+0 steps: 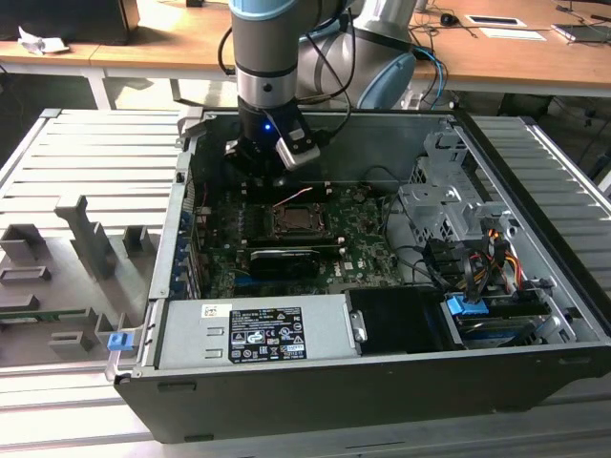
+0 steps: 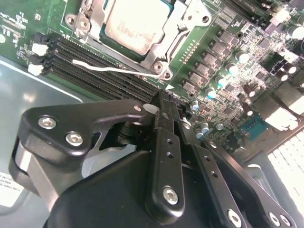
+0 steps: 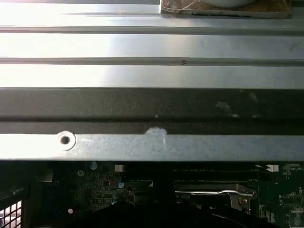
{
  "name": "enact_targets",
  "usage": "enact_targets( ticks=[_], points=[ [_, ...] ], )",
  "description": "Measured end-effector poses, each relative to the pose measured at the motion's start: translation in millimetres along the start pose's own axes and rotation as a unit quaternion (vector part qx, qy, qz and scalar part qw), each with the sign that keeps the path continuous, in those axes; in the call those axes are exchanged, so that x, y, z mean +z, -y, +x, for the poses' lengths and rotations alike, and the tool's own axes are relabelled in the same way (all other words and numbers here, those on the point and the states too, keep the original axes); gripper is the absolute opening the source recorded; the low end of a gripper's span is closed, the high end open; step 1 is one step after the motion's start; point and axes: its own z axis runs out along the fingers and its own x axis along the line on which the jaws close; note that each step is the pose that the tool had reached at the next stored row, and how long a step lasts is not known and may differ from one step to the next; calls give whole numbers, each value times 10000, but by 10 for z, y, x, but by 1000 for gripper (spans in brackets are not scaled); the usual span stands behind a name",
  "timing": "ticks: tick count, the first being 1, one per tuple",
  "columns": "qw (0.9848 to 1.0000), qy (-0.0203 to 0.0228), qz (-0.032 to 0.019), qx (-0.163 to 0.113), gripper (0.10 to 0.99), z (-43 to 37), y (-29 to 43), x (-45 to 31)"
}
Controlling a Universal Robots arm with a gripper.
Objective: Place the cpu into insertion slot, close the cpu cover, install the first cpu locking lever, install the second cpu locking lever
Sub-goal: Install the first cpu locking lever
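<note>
My closed pincer (image 1: 270, 181) sits at the cpu's (image 1: 292, 221) eleven o'clock, exterior view; the thin lever (image 2: 114, 70) looks springy, best pressed near its end.

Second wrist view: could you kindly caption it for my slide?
Gripper near the cpu seated under the cpu cover on the motherboard.

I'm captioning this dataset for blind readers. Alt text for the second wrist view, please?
The black hand hangs over a green motherboard, its tip near a corner of the metal cpu cover, which lies closed around the seated cpu.
</note>
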Motion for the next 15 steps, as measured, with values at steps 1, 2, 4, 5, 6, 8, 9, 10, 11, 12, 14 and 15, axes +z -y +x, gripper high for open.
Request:
enact_targets(
  ticks=[1,2,4,5,6,8,9,10,11,12,14,15],
  points=[
    [10000,0,0,-3,106,-4,-1,0],
    [10000,-1,0,-8,106,-16,-2,1],
    [10000,-1,0,-14,106,-81,-2,4],
    [10000,-2,-3,-16,106,-139,-1,7],
    [10000,-2,-23,-16,106,-189,0,8],
    [9998,-1,-179,-15,106,-216,-1,10],
    [9997,-1,-235,-14,106,-222,-1,10],
    [9997,-1,-245,-14,106,-231,-1,10],
    [9997,-1,-246,-15,106,-242,-2,12],
    [9997,-1,-246,-18,106,-254,-1,13],
    [9996,-15,-246,-124,106,-273,1,19],
    [9996,-19,-246,-152,106,-285,6,19]
  ],
)
